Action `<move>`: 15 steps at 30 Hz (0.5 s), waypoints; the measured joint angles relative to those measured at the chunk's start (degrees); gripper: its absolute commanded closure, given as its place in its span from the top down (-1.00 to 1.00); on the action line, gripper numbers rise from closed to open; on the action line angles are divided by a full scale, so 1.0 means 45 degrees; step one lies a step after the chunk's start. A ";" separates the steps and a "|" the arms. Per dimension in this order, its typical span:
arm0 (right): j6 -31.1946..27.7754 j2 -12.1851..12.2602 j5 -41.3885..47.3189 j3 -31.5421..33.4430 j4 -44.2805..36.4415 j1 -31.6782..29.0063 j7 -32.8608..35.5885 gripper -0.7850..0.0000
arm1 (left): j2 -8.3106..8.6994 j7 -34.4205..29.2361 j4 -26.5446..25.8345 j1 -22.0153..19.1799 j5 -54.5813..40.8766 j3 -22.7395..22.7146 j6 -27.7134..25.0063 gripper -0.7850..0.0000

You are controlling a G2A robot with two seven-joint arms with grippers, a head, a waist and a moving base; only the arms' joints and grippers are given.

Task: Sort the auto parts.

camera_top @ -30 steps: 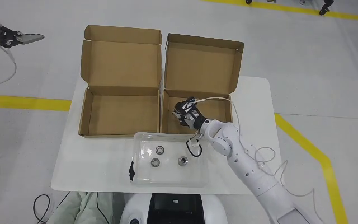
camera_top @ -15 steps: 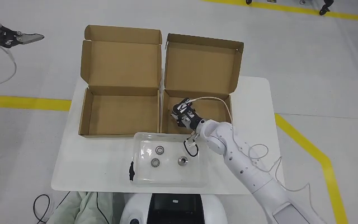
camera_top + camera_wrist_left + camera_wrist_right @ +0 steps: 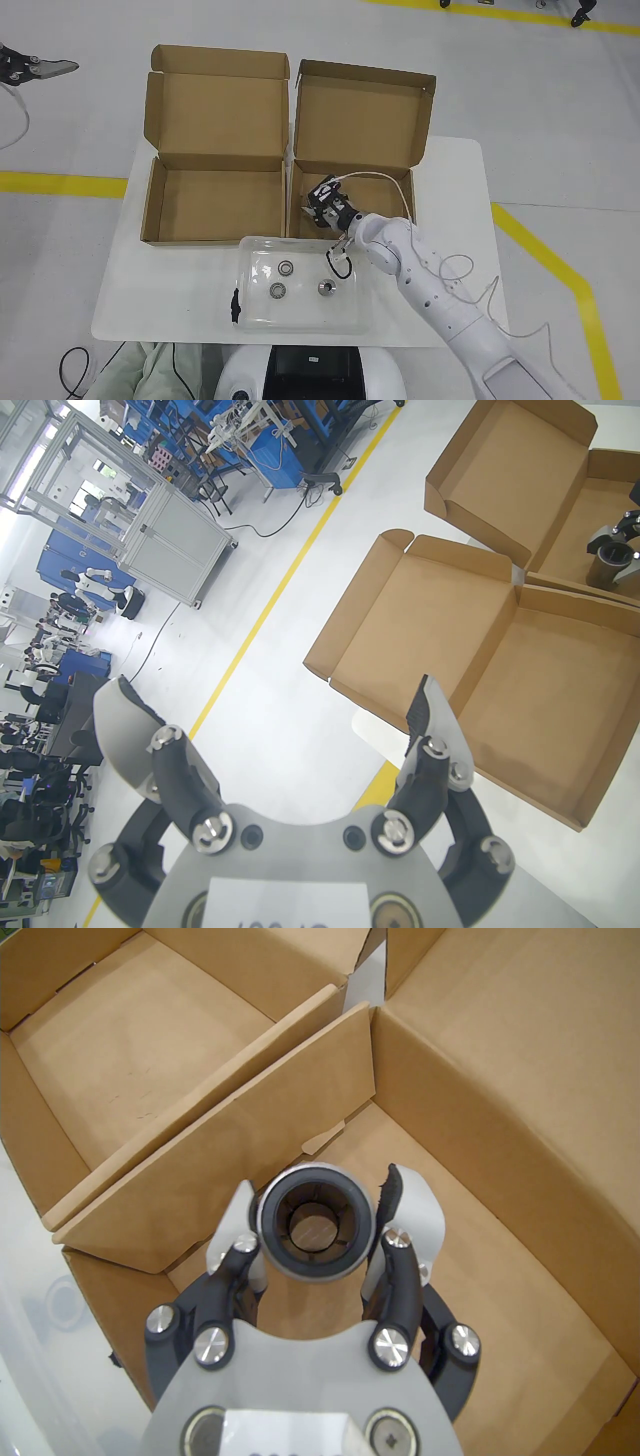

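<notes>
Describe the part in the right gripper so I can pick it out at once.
On the white table stand two open cardboard boxes; look inside the right-hand box. There the right gripper is letting go of a dark sleeve between its fingers. Unlike the small flat parts in the clear tray, it is a tall hollow cylinder with a metal rim.

I am seeing the white counter (image 3: 450, 190) bearing the left cardboard box (image 3: 210, 205), the right cardboard box (image 3: 380, 196), and a clear tray (image 3: 300, 314).
</notes>
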 measured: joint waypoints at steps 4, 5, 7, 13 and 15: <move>-0.0103 0.0063 -0.0042 0.0227 -0.0400 -0.0204 -0.0191 0.75 | 0.0000 0.0000 0.0000 0.0000 0.0000 0.0000 0.0000 1.00; -0.0191 0.0098 -0.0112 0.0306 -0.0586 -0.0286 -0.0252 0.76 | 0.0000 0.0000 0.0000 0.0000 0.0000 0.0000 0.0000 1.00; -0.0392 0.0160 -0.0174 0.0450 -0.0911 -0.0436 -0.0371 0.80 | 0.0000 0.0000 0.0000 0.0000 0.0000 0.0000 0.0000 1.00; -0.1218 0.0455 -0.0274 0.1237 -0.2048 -0.1044 -0.0790 0.91 | 0.0000 0.0000 0.0000 0.0000 0.0000 0.0000 0.0000 1.00; -0.2051 0.0579 0.0026 0.1579 -0.2394 -0.1285 -0.1163 0.94 | 0.0000 0.0000 0.0000 0.0000 0.0000 0.0000 0.0000 1.00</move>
